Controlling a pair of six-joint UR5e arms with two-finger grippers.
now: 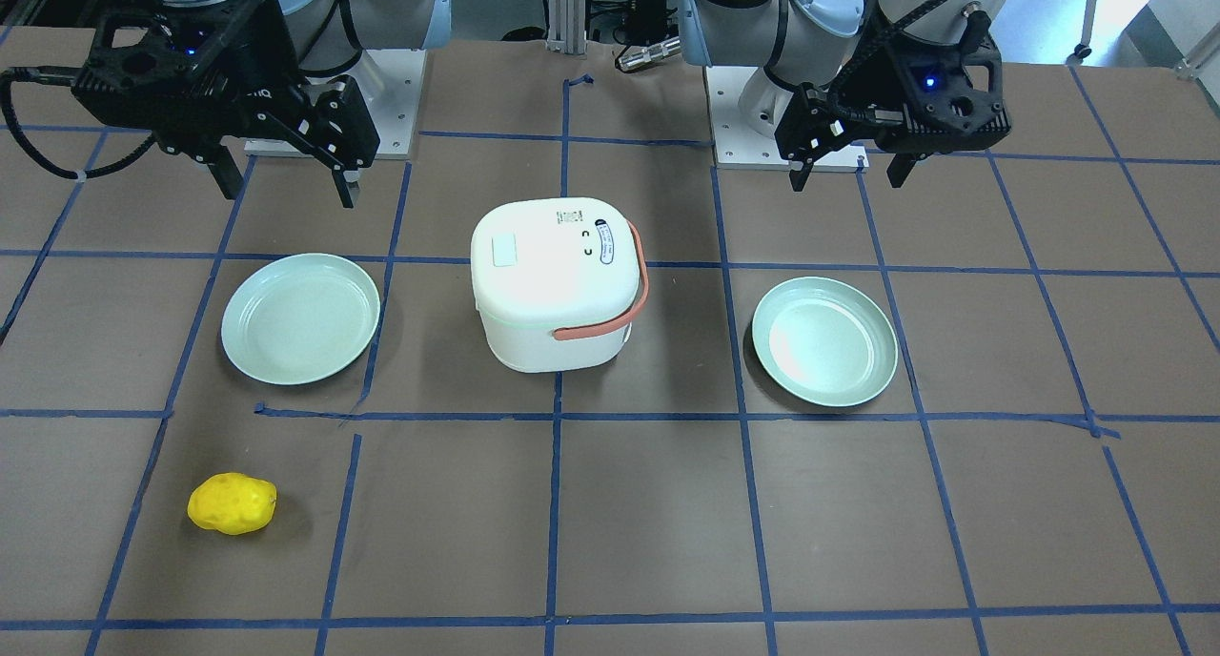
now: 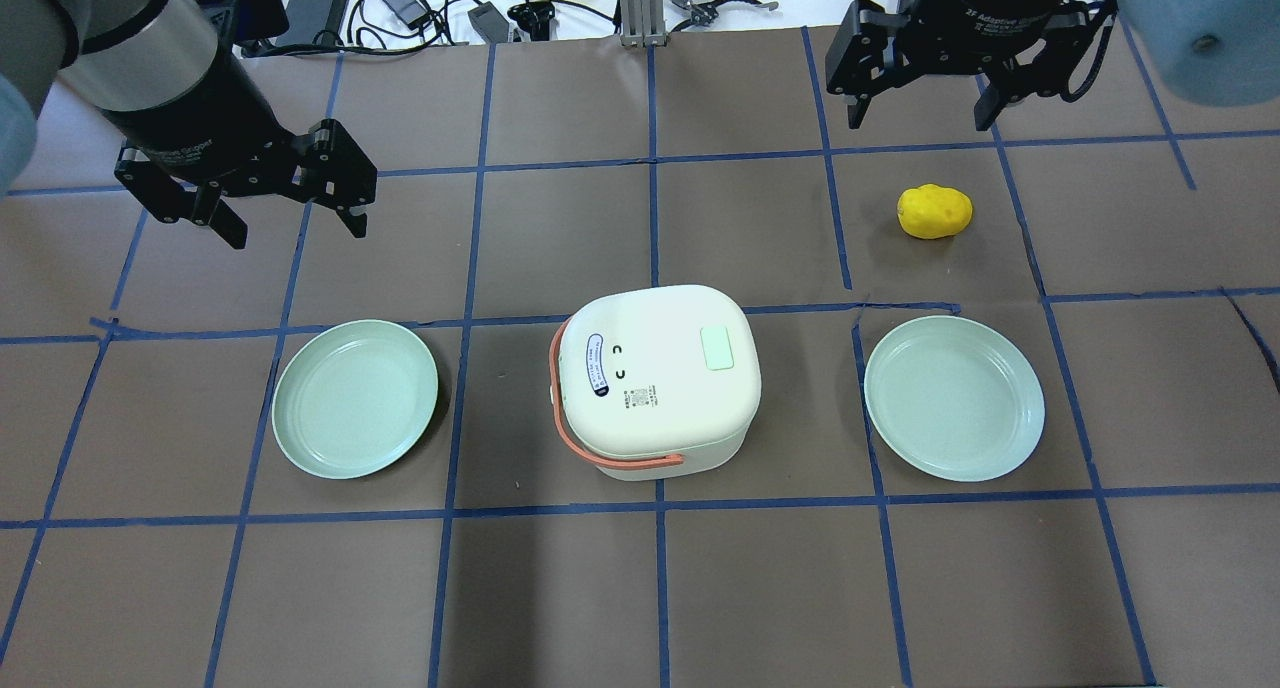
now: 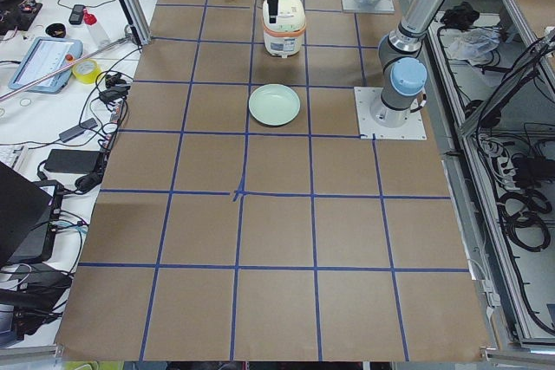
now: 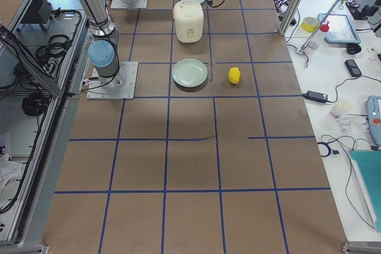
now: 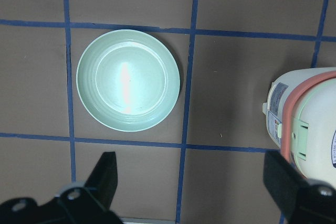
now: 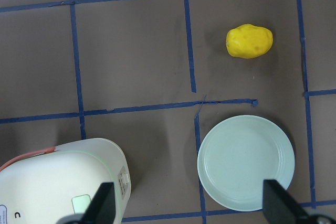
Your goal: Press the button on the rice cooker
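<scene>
**Task item.** We find one cooker (image 2: 655, 383), white with a salmon handle (image 2: 610, 453), standing on the table (image 2: 640, 588). It is lower than both grippers and between them, to the right of the left gripper (image 2: 297, 232) and to the left of the right gripper (image 2: 920, 121). Its lid is shut. The button (image 2: 718, 348), a pale green square on the lid, sits on the half of the lid toward the right gripper. Neither gripper touches it.

**Writing.** The right gripper's body carries print too blurred to read. The lid carries an oval blue-rimmed label (image 2: 597, 365), two dark curved marks beside it and a small printed block. We cannot read any of that print.

**Count.** We count two grippers, one cooker, two pale green plates and one yellow lump (image 2: 934, 211).
- The left plate (image 2: 355, 398) lies below the left gripper, ahead of its fingers (image 5: 105, 179) in the wrist view.
- The right plate (image 2: 953, 398) lies below the right gripper in the same way.
- The lump lies beyond the right plate and apart from it.

**Grippers.** Both grippers hang above the table with jaws spread wide and nothing between them.

**Hard to make out.**
- Each wrist view cuts the cooker off at the frame edge and shows the fingers only as dark tips at the bottom.
- In the left view the near arm stands in front of the cooker, and the plate behind is partly hidden.
</scene>
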